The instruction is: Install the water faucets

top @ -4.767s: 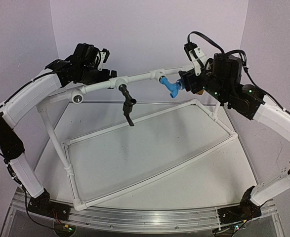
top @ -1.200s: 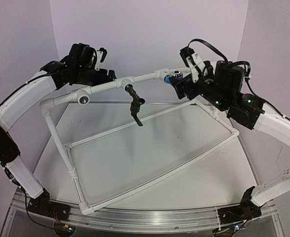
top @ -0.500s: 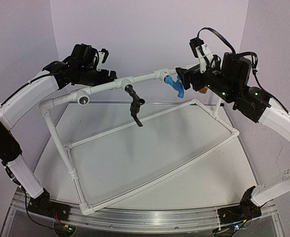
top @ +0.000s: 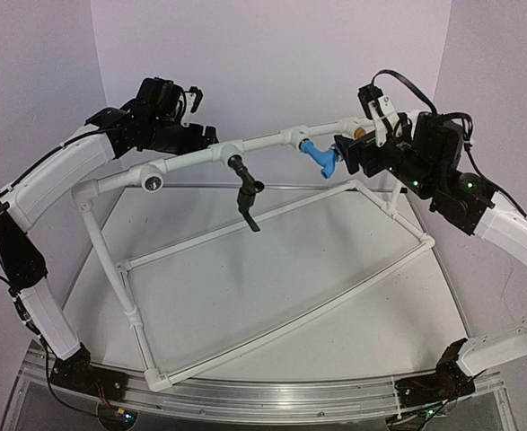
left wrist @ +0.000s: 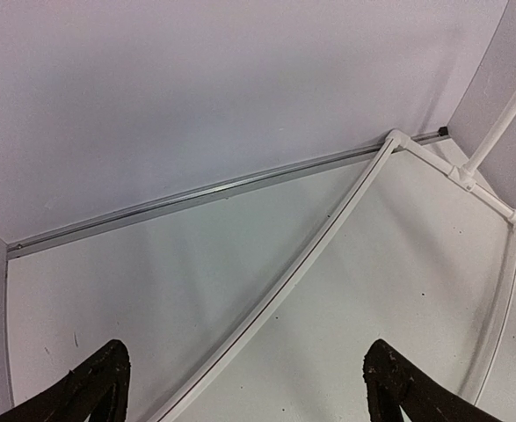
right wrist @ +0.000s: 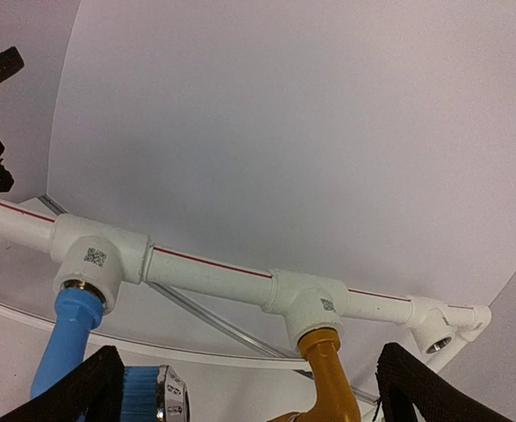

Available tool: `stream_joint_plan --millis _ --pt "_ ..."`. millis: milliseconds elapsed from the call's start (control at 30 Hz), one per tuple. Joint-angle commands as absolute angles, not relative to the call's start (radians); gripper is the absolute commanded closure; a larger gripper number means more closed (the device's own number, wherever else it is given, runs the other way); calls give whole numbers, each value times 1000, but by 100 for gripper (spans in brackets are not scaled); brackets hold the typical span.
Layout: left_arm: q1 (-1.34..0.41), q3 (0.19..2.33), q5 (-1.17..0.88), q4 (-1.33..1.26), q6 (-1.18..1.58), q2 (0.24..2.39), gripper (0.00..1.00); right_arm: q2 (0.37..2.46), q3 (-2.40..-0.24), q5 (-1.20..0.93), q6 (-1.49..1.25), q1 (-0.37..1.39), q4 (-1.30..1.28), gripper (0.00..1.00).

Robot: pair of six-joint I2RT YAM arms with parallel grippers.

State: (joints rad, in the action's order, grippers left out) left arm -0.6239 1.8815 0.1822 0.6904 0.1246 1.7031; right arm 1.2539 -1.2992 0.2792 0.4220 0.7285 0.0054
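Observation:
A white pipe frame (top: pixel 267 140) stands on the table. On its top bar hang three water faucets: the black one (top: pixel 246 191), the blue one (top: pixel 318 155) and the mustard-yellow one (right wrist: pixel 330 374), mostly hidden behind my right gripper in the top view. My right gripper (top: pixel 346 154) is open just right of the blue faucet. In the right wrist view the blue faucet (right wrist: pixel 69 338) and its knob lie by the left finger (right wrist: pixel 86 391), and the yellow faucet hangs untouched between the fingers of the gripper (right wrist: pixel 249 394). My left gripper (top: pixel 200 136) is open behind the bar's left part, with nothing in the gripper (left wrist: pixel 244 387).
The bar's left end has an open socket (top: pixel 153 182), and another open socket sits near its right end. The frame's base pipes (left wrist: pixel 328 233) run across the white table. Purple walls close in behind and at both sides.
My right gripper has drawn back to the right, away from the blue faucet, which now hangs spout-down in plain sight. The left arm has barely moved.

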Motion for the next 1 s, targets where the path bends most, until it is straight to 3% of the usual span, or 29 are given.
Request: stream_joint_plan --millis 0,633,967 --pt "-627 1941 175 690 106 1714 8 1247 -1209 266 474 679 -61 3" --pt "-627 1931 180 690 104 1699 8 1317 -1229 202 515 650 -30 4" --pt "-627 1909 177 680 110 1683 8 1137 -1293 -127 671 650 -179 2"
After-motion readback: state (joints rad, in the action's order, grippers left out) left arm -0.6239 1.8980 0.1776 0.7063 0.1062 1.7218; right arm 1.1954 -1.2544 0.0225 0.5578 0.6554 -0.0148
